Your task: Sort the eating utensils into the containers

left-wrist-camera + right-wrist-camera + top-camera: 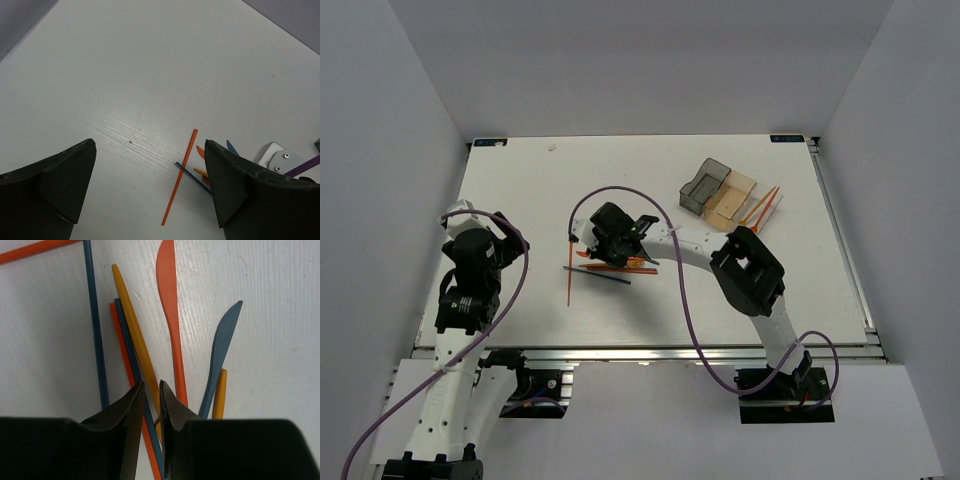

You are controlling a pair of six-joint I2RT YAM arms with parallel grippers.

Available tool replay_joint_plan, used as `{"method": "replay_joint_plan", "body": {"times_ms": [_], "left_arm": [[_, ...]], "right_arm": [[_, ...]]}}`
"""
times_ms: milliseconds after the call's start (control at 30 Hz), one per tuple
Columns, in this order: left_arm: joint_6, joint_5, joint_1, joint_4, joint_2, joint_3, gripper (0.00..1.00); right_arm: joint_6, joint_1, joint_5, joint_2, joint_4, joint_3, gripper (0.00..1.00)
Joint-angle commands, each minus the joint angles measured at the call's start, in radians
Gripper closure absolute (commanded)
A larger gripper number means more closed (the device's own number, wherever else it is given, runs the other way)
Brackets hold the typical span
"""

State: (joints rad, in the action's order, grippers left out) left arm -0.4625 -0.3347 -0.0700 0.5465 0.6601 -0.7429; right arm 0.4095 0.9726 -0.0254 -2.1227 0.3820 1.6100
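Note:
The eating utensils (pixel 617 268) lie in a loose pile at the table's middle, with one long orange stick (pixel 569 275) to their left. My right gripper (pixel 610 248) is down on the pile. In the right wrist view its jaws (pixel 151 384) stand almost together around a yellow-orange utensil (pixel 131 317); a thin blue stick (pixel 121 325) runs just beneath. An orange knife (pixel 170 300) and a blue knife (pixel 223 337) lie beside them. My left gripper (pixel 149 145) hangs open and empty over bare table. The containers (pixel 716 187) stand at the back right.
Two orange utensils (pixel 761 209) lie in the rightmost container. In the left wrist view the long orange stick (pixel 180 182) crosses a blue stick (pixel 191 176). The right arm's purple cable (pixel 620 192) arcs over the middle. Grey walls enclose the table.

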Motion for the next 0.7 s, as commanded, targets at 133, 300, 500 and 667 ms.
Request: {"method": "replay_joint_plan", "body": {"times_ms": [133,300,500,667], "left_arm": [[0.004,0.008,-0.004,-0.003,-0.005,-0.001,0.02],[0.005,0.008,-0.004,-0.003,-0.004,0.0,0.02],[0.004,0.008,-0.005,-0.005,-0.004,0.0,0.02],[0.005,0.008,-0.005,-0.005,-0.005,-0.001,0.02]], "right_arm": [[0.032,0.001,-0.021,-0.02,0.02,0.034,0.77],[0.04,0.0,-0.005,-0.034,0.023,0.036,0.77],[0.038,-0.008,-0.011,-0.057,0.024,0.034,0.8],[0.037,-0.008,-0.036,-0.071,0.032,0.027,0.8]]}}
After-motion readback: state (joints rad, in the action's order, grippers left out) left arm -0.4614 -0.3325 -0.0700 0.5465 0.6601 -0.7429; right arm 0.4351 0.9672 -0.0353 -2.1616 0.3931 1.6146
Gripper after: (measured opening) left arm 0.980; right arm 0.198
